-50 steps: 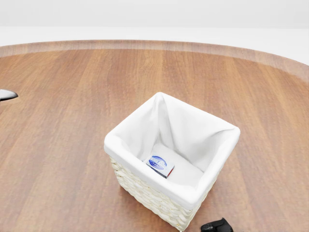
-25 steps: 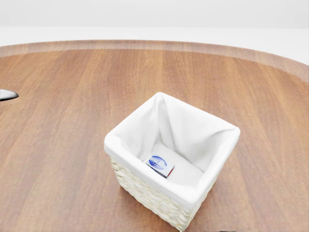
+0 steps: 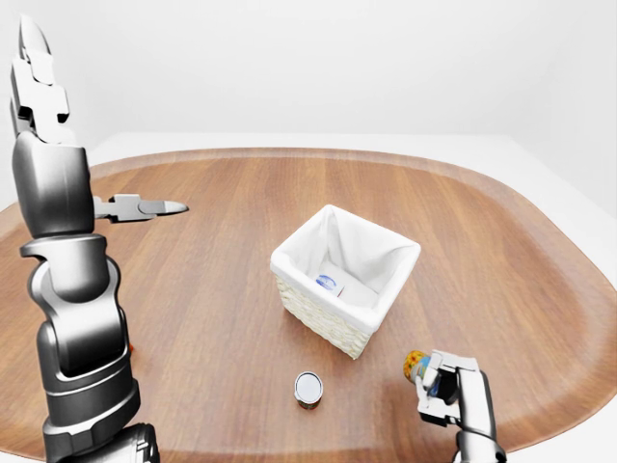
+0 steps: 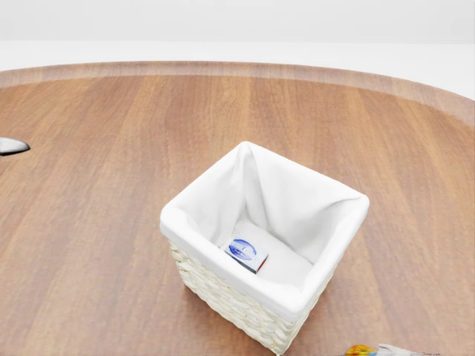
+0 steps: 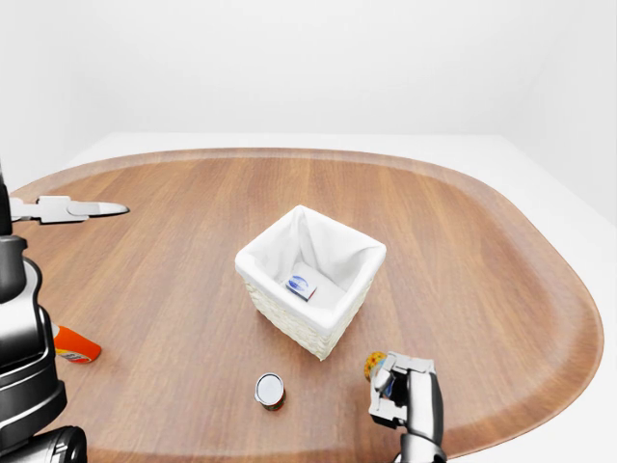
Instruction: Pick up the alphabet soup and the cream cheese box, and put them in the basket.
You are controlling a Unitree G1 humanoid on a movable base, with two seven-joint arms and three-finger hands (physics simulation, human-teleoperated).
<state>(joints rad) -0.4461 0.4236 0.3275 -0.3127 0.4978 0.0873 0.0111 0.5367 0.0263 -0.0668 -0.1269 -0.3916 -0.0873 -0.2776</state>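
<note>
While the right hand (image 5: pixel 393 382) closes its fingers on the alphabet soup (image 5: pixel 375 365) low on the table (image 3: pixel 501 251), the left hand (image 3: pixel 145 206) hangs open. Cream cheese box (image 4: pixel 246 254), blue oval logo unreadable, lies inside the basket (image 4: pixel 223 293). Another can (image 3: pixel 308 389) stands nearby.

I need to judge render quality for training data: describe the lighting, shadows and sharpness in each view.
Head view: flat, even light; basket and table crisp, with only a faint shadow at the basket's base. Left-eye view: no glare or blur; soft sheen on the grey left arm; the right robot hand stays sharp. Right-eye view: equally sharp; the can casts almost no shadow.
</note>
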